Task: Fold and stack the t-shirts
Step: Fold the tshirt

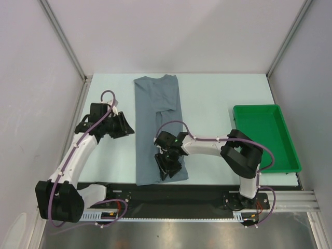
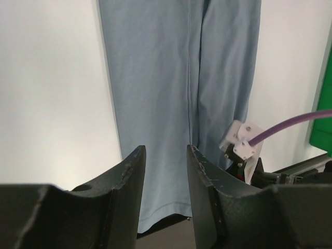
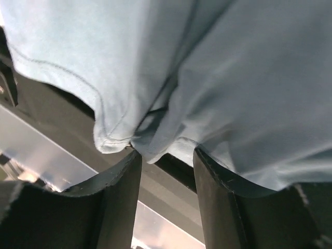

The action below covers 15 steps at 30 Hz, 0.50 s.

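Under both arms the pale desk [image 1: 218, 93] carries one blue-grey t-shirt [image 1: 155, 104], folded lengthwise into a long strip. A green tray [image 1: 262, 135] sits well to the right of the right fingers. Over the strip's near corner the right gripper [image 1: 169, 167] has its fingers [image 3: 116, 202] parted, the doubled hem [image 3: 111, 142] bunched at their tips, unclamped. Just left of the strip the left gripper [image 1: 126, 126] hovers, fingers [image 2: 127, 192] parted on nothing. A crosswise fold looks next: pinch both hem layers deep, have the left take the matching corner, and lift evenly.
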Tool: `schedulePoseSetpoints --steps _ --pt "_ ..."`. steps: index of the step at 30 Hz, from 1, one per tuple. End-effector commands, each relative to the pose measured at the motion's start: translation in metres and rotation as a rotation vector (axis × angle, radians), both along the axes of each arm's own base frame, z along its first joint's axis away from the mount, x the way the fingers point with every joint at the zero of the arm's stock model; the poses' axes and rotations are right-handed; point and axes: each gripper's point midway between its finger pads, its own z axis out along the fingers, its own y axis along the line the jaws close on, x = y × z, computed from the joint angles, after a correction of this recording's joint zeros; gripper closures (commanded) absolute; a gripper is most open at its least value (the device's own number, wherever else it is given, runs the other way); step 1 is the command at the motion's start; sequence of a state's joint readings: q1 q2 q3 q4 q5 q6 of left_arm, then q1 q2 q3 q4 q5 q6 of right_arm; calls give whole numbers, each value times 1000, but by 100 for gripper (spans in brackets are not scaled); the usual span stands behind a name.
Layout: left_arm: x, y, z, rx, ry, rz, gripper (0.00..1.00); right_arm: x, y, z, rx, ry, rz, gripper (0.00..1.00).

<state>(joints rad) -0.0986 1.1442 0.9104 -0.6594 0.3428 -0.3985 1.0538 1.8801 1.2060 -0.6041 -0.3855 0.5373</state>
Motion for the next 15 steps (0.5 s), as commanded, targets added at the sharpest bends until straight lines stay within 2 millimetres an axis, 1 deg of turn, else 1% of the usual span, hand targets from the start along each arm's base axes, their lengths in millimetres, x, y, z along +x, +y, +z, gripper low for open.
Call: schedulePoseSetpoints --steps 1,6,10,13,15 --pt "-5 0 7 -13 -41 -27 57 11 4 8 -16 -56 -71 50" --pt "-11 2 6 -2 -39 -31 57 16 10 15 16 -73 -76 50" --pt "-11 3 6 1 -36 -33 57 12 16 17 46 -49 -52 49" --pt "-8 2 8 -7 -40 -33 57 6 20 26 94 -49 -11 48" --pt "-7 1 8 -13 -39 -36 57 8 20 35 110 -67 -9 47"
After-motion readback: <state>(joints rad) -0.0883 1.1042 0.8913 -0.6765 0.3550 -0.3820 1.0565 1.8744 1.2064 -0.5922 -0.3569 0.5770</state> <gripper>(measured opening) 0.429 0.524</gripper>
